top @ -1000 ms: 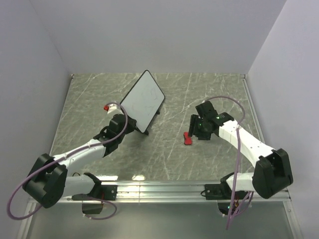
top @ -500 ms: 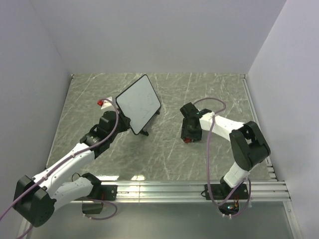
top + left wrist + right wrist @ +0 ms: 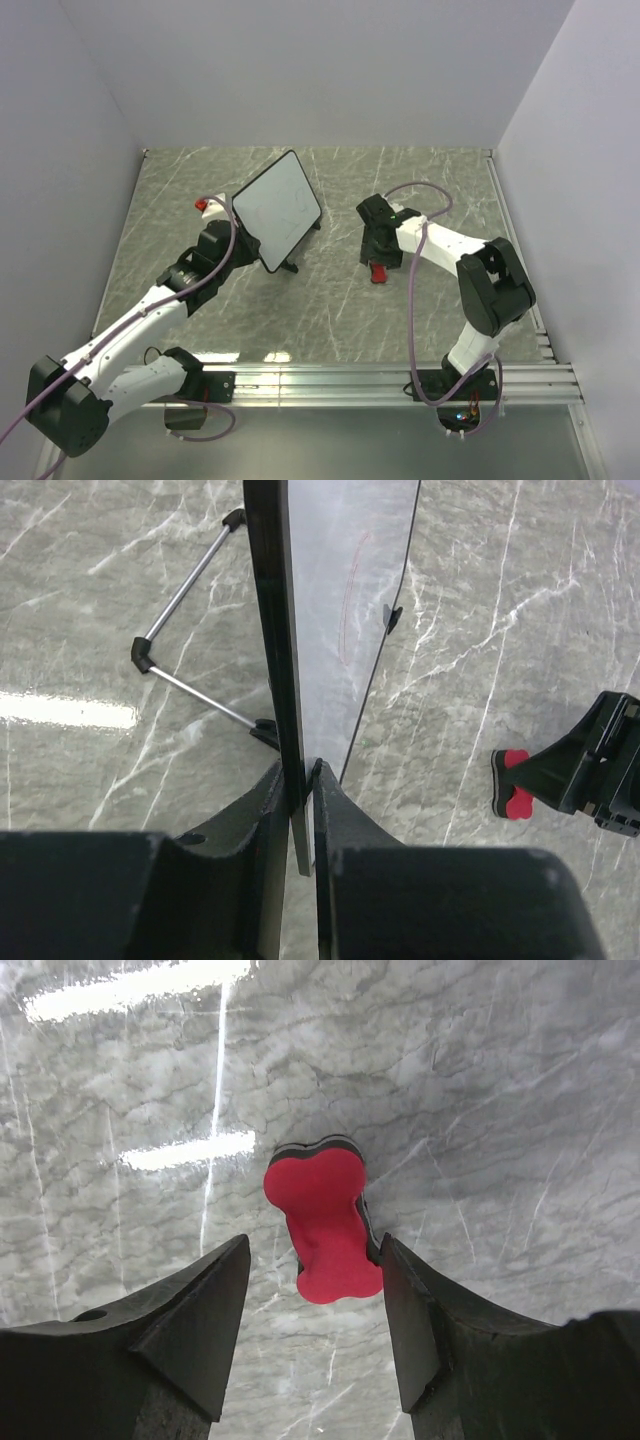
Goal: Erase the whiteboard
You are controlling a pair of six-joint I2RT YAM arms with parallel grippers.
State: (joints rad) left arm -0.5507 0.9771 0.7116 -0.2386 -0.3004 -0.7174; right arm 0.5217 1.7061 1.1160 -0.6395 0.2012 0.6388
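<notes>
Whiteboard (image 3: 278, 208) white, thin black frame, faint scribbles; bow-tie eraser (image 3: 322, 1225) red over a black-and-grey base; tabletop (image 3: 330, 300) grey-green marble pattern, white-veined.

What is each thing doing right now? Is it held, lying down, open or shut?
Flat white rectangular whiteboard with thin black frame: up on edge, tilted, clamped at its edge, faint scribbles on it.
Small red bow-tie-shaped eraser: lying flat on the grey marble table, not gripped.
Left gripper: shut on the whiteboard's edge.
Right gripper: open, one finger on either side of the eraser.
</notes>
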